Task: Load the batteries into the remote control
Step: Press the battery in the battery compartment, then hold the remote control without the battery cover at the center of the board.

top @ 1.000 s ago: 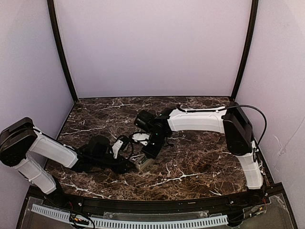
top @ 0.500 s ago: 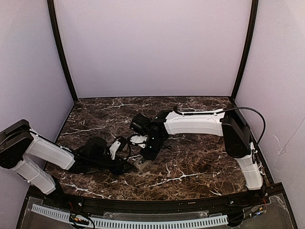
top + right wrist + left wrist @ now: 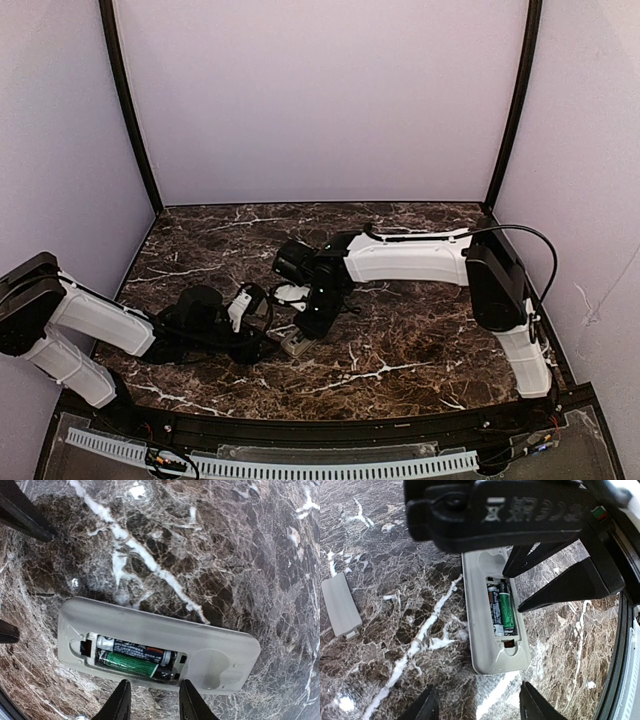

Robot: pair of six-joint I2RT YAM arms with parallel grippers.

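Both batteries (image 3: 501, 610) seated in remote (image 3: 492, 655). Cover (image 3: 340, 605) off, lying apart on bench (image 3: 385, 555). Left and right jaws part-open, empty. Cover refit remains.

We're seeing a dark brown marble desk (image 3: 385, 645) with white veins all over. The remote control (image 3: 492, 660) has a plain greyish-beige back, its 2 batteries (image 3: 506, 611) are 1 green and 1 black with white print, and the cover (image 3: 340, 604) is flat grey.
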